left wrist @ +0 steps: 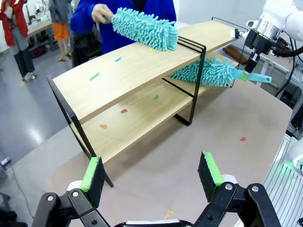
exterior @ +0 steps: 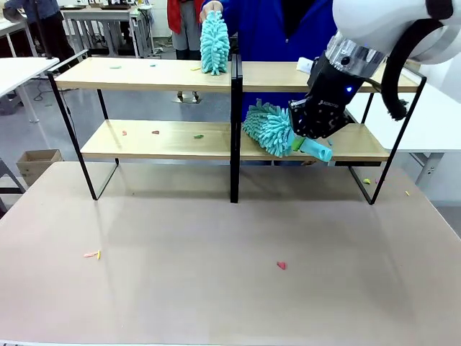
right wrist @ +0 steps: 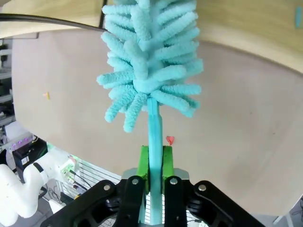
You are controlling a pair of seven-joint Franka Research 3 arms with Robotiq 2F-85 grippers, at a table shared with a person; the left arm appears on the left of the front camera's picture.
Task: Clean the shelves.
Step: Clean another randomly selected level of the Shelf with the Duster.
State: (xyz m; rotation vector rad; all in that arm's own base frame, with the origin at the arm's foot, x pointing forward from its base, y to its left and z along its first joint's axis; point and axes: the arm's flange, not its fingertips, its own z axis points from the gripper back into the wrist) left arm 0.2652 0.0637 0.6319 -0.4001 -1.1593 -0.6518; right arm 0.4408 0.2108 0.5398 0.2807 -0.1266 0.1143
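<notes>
- The left pincer (left wrist: 151, 177) hangs above the near-left part of the desk (exterior: 216, 288), its green pads wide apart and holding nothing. It is well apart from the shelves (exterior: 162, 140), which stand across the far half of the desk with their long boards running from left to right.
- On the left half of the lower board lie small scraps (exterior: 155, 132): two red ones and a green one. Some more lie on the upper board.
- Near the central post, a person's hand (exterior: 210, 9) holds a second duster (exterior: 215, 43) laid across the upper board.
- The right pincer (right wrist: 154, 163) is clamped on the handle of a turquoise duster (exterior: 270, 128). Its fluffy head rests on the lower board just right of the central post.
- The duster's long axis slants across the board's front edge, head toward the post and handle toward the right.
- I judge that the scraps lie to the left of this head, beyond the post, so the post stands between them.
</notes>
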